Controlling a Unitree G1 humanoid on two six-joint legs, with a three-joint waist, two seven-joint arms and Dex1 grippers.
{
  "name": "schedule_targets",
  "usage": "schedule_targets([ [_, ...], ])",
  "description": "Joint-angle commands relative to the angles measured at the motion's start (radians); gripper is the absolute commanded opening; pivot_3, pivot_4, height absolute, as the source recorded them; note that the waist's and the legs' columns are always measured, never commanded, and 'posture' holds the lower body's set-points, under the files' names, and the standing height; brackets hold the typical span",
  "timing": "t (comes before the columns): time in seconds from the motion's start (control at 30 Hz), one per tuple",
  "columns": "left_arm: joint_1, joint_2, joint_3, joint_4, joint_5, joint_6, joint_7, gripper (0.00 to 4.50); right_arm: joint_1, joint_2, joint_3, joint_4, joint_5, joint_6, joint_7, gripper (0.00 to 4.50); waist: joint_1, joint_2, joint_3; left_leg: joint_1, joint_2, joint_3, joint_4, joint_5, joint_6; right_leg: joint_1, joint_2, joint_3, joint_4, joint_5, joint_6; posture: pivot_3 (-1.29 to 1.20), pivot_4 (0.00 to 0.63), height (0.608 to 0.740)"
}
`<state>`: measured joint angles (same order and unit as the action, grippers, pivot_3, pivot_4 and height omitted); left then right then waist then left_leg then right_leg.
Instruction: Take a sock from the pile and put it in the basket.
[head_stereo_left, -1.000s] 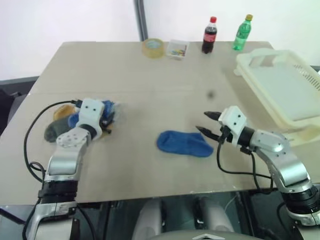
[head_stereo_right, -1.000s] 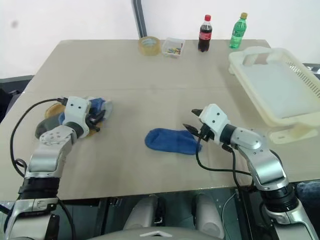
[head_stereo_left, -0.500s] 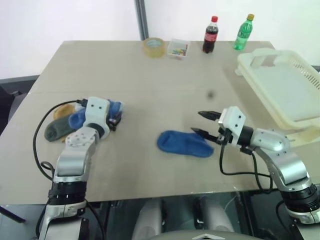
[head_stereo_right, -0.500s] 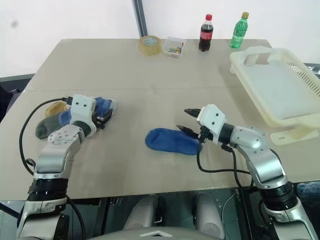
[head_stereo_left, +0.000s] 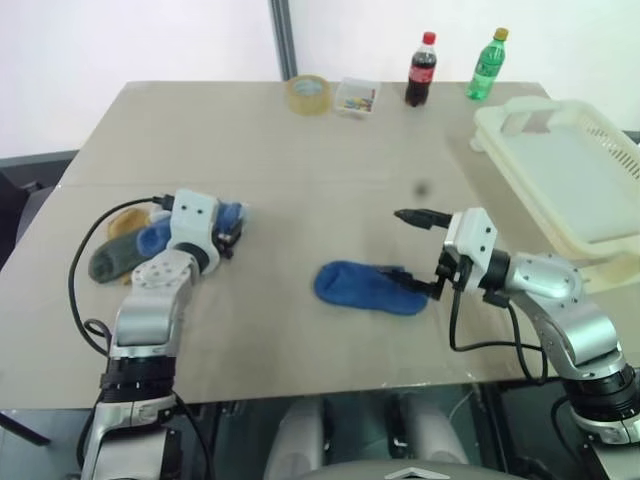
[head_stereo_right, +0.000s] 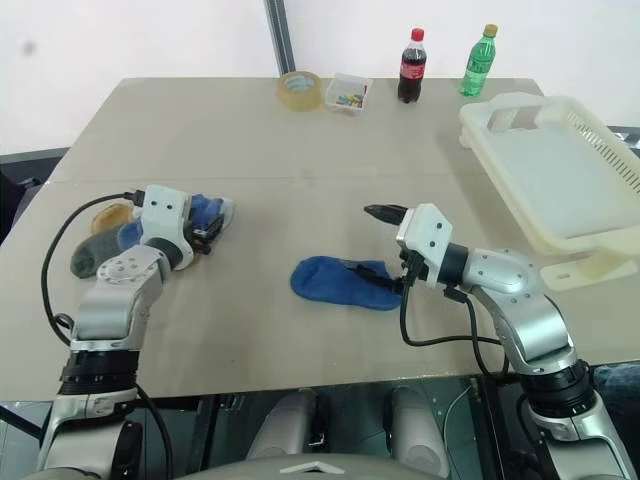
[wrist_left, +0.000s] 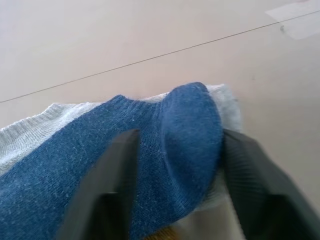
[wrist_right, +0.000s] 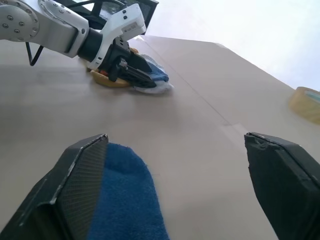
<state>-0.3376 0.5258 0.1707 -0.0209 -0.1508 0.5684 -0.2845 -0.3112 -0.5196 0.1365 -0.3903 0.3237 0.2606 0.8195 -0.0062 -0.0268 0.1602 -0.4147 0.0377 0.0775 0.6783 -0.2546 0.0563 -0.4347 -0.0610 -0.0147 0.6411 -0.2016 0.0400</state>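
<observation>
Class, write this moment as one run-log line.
left hand: around blue sock at pile | right hand: open, at loose blue sock | basket: no sock inside

Bare table between lone blue sock and basket, bottles far back

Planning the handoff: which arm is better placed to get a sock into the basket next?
Right. The right gripper stands wide open at the toe of the lone blue sock, on the basket side. The left gripper is at the pile, far across the table.
</observation>
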Motion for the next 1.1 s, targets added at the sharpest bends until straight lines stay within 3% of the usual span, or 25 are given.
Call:
schedule_targets([
  [0.03,-0.015,0.001,0.020,-0.007,-0.006,-0.023,-0.009,0.68,-0.016,0.002,-0.034,-0.013,-0.006,-0.029,-0.019,4.50,0.000,0.000,0.000,0.000,0.000,0.000,0.000,0.000,0.000,0.000,0.000,0.000,0.000,0.000,0.000,0.00,0.150,0.740],
  [0.07,-0.014,0.001,0.022,-0.008,-0.007,-0.026,-0.011,0.24,-0.015,0.001,-0.035,-0.011,-0.008,-0.031,-0.022,4.50,0.000,0.000,0.000,0.000,0.000,0.000,0.000,0.000,0.000,0.000,0.000,0.000,0.000,0.000,0.000,0.00,0.150,0.740],
  [0.1,-0.014,0.000,0.024,-0.009,-0.011,-0.031,-0.015,0.09,-0.016,0.001,-0.035,-0.008,-0.011,-0.033,-0.025,4.50,0.000,0.000,0.000,0.000,0.000,0.000,0.000,0.000,0.000,0.000,0.000,0.000,0.000,0.000,0.000,0.00,0.150,0.740],
  [0.53,0.008,-0.026,0.036,-0.061,-0.032,-0.052,-0.033,0.09,-0.018,0.004,-0.025,0.009,-0.030,-0.045,-0.035,4.50,0.000,0.000,0.000,0.000,0.000,0.000,0.000,0.000,0.000,0.000,0.000,0.000,0.000,0.000,0.000,0.00,0.150,0.740],
  [0.63,0.016,-0.021,0.043,-0.068,-0.027,-0.042,-0.020,1.07,-0.020,0.005,-0.022,0.011,-0.034,-0.045,-0.036,4.50,0.000,0.000,0.000,0.000,0.000,0.000,0.000,0.000,0.000,0.000,0.000,0.000,0.000,0.000,0.000,0.00,0.150,0.740],
  [0.8,0.012,-0.014,0.033,-0.048,-0.004,-0.057,-0.002,3.26,-0.022,0.009,-0.018,0.013,-0.041,-0.046,-0.041,4.50,0.000,0.000,0.000,0.000,0.000,0.000,0.000,0.000,0.000,0.000,0.000,0.000,0.000,0.000,0.000,0.00,0.150,0.740],
  [1.1,0.020,-0.016,0.021,-0.060,0.033,-0.141,-0.005,3.26,-0.022,0.007,-0.020,0.011,-0.045,-0.047,-0.043,4.50,0.000,0.000,0.000,0.000,0.000,0.000,0.000,0.000,0.000,0.000,0.000,0.000,0.000,0.000,0.000,0.00,0.150,0.740],
])
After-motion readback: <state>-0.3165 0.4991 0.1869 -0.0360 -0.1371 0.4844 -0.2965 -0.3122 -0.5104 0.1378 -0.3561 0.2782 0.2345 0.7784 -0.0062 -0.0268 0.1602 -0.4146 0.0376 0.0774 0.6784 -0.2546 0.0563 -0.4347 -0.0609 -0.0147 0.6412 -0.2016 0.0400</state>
